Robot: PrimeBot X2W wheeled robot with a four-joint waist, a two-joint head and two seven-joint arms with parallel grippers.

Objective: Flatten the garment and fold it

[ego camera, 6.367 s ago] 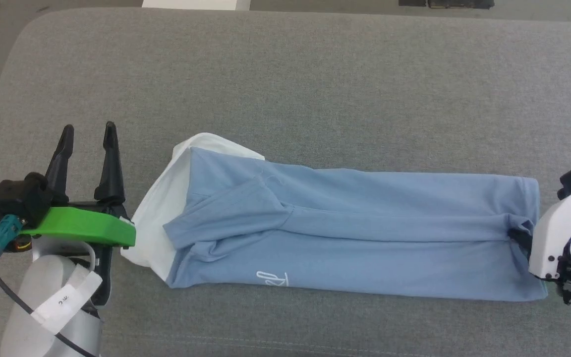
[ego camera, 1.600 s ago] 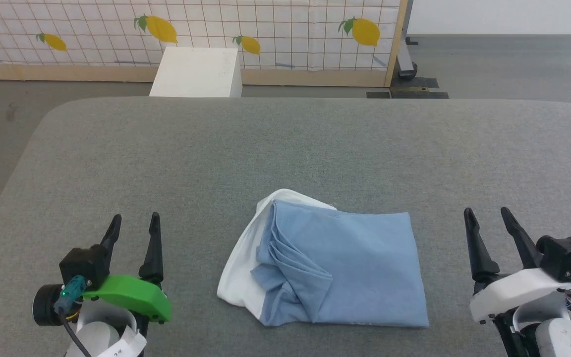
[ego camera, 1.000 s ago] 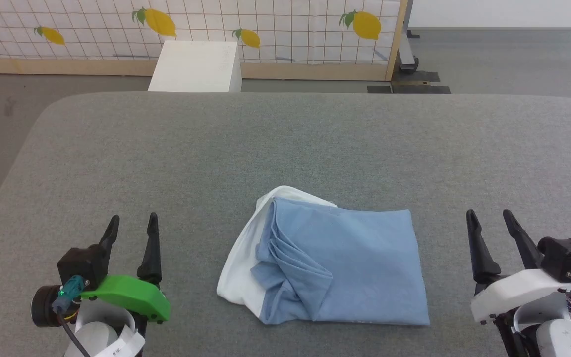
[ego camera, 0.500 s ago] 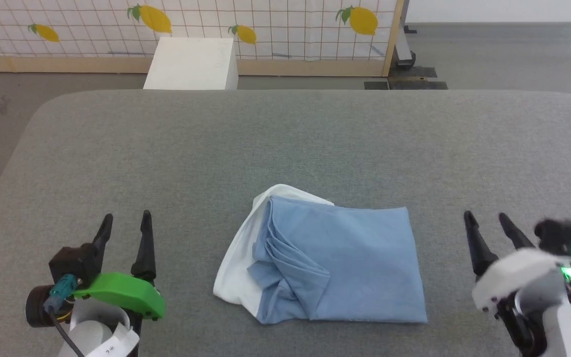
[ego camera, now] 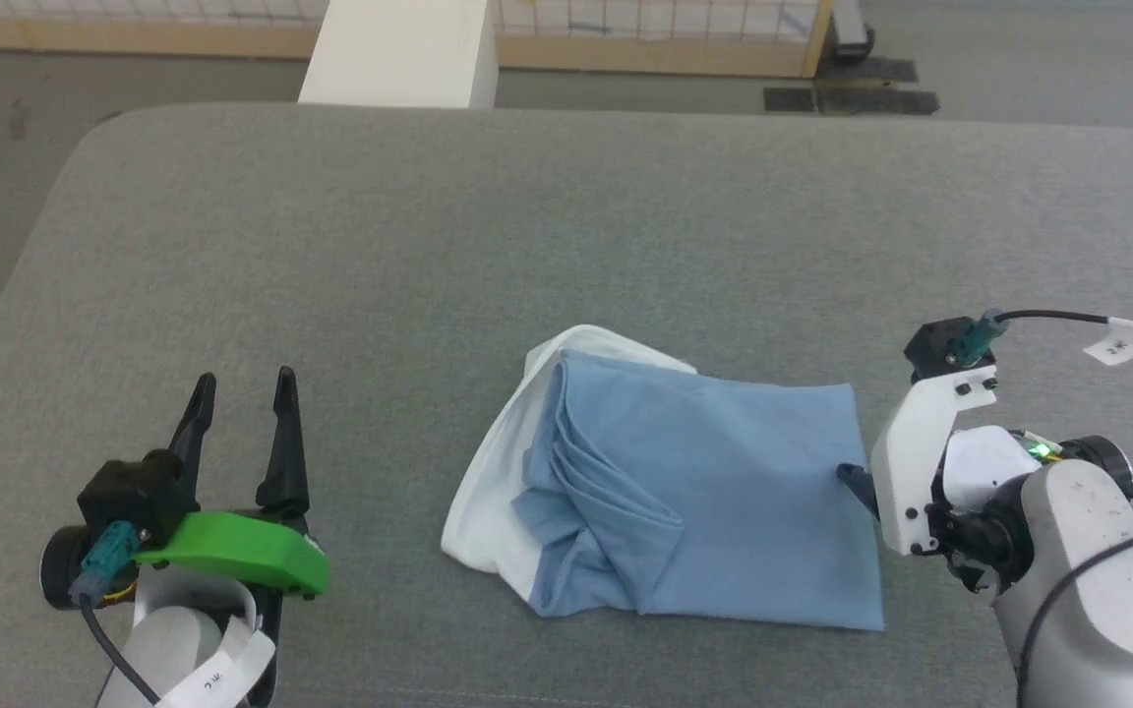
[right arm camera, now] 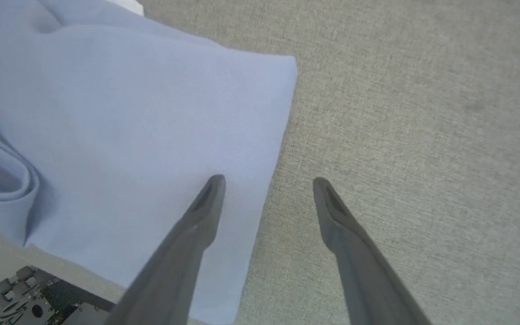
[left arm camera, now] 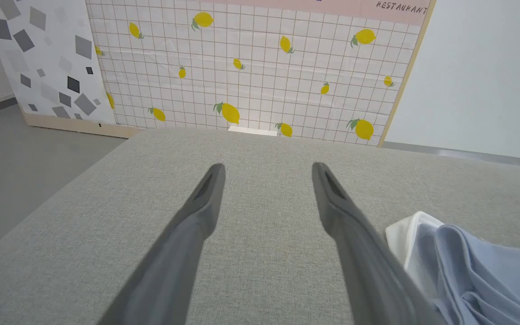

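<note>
Since half a second ago, only my right arm has swung inward. My left claw [ego camera: 244, 379] gapes over bare cushion [ego camera: 527, 246], well clear of the folded garment [ego camera: 724, 492] lying mid-cushion. My right claw [right arm camera: 266, 180], spread, straddles the garment's right edge.

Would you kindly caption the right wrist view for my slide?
Open right pincer straddling an edge of the folded garment on grey upholstery.

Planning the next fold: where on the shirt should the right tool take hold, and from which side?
I'd take the garment by its straight right edge, coming in from the right. That edge lies flat and even, and the open right tool straddles it; the left end is bunched folds and loose white fabric.
</note>
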